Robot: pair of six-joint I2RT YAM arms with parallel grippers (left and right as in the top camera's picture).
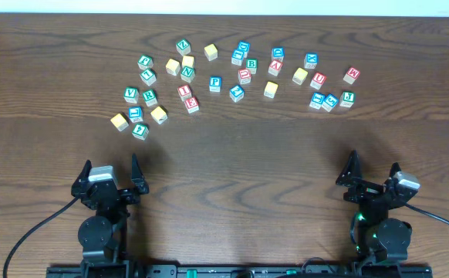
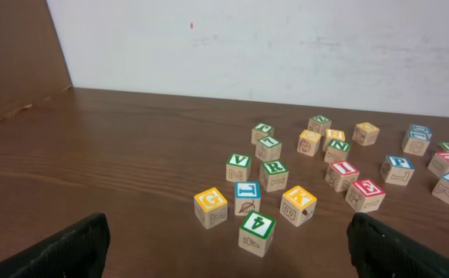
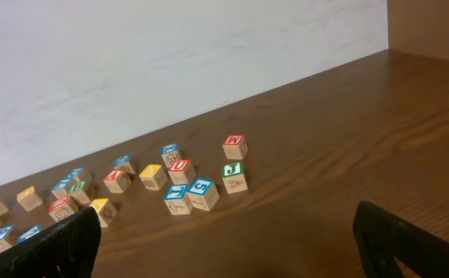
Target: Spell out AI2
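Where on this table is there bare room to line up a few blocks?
The broad strip of dark wooden table between the scattered wooden letter cubes and the open left tool and right tool is bare. So are the far corners. The cube band itself is crowded.

The overhead camera looks straight down on the tabletop (image 1: pixel 224 154) from well above, taking in the whole scatter of lettered cubes (image 1: pixel 236 77) and both arms at the near edge.

The left wrist camera sits low over the tabletop and faces forward toward the white wall (image 2: pixel 286 46). The left pincer (image 2: pixel 226 245) frames its bottom corners. It shares the scatter's left end with the overhead view, including the green V cube (image 2: pixel 238 165).

The right wrist camera is equally low and tilted, with the right pincer (image 3: pixel 224 241) at its bottom corners. It looks across the scatter's right end, sharing the green J cube (image 3: pixel 234 176) with the overhead view.
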